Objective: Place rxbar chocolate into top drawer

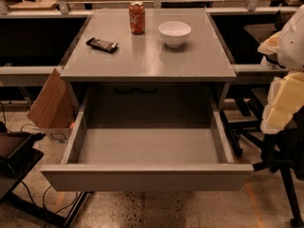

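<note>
Drawer (147,177) open at near side; bar (102,44) on table (152,58).
Bar lies flat at left; can (137,18) far centre, bowl (175,33) right. Gripper (283,101) at right edge, off table; open.

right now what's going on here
Nothing is being handled yet. The bar lies on the table, near its left edge, with the can and the bowl further back. The drawer is pulled wide open and the bar is not in it. The gripper is at the right edge of the view, beside the table and well away from the bar.
</note>
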{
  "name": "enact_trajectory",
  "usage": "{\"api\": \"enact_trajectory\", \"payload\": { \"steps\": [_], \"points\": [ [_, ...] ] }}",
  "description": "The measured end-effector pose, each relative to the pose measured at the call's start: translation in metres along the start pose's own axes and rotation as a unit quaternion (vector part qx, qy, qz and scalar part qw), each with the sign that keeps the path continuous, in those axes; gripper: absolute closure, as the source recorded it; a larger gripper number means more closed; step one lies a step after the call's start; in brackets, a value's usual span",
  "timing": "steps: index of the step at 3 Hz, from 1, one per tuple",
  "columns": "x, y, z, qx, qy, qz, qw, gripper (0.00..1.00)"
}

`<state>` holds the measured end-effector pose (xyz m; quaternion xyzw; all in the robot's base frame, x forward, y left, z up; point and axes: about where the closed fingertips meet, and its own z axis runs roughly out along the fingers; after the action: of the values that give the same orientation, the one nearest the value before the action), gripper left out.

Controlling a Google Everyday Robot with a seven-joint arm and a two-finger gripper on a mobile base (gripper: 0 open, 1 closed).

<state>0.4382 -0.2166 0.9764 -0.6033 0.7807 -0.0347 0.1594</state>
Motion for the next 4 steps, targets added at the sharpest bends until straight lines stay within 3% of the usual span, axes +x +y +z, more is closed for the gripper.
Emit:
{"api": "enact_trajectory", "payload": {
  "steps": [1, 2, 3, 4],
  "points": [
    [0.000, 0.000, 0.000, 0.000, 0.000, 0.000, 1.0000, 0.00],
    [-0.008, -0.010, 0.009, 0.018, -0.031, 0.001, 0.9994, 0.00],
    [-0.043, -0.062, 0.046, 0.049, -0.158, 0.019, 0.9860, 0.00],
    [-0.090, -0.127, 0.058, 0.088, -0.276, 0.038, 0.9563, 0.00]
  ]
}}
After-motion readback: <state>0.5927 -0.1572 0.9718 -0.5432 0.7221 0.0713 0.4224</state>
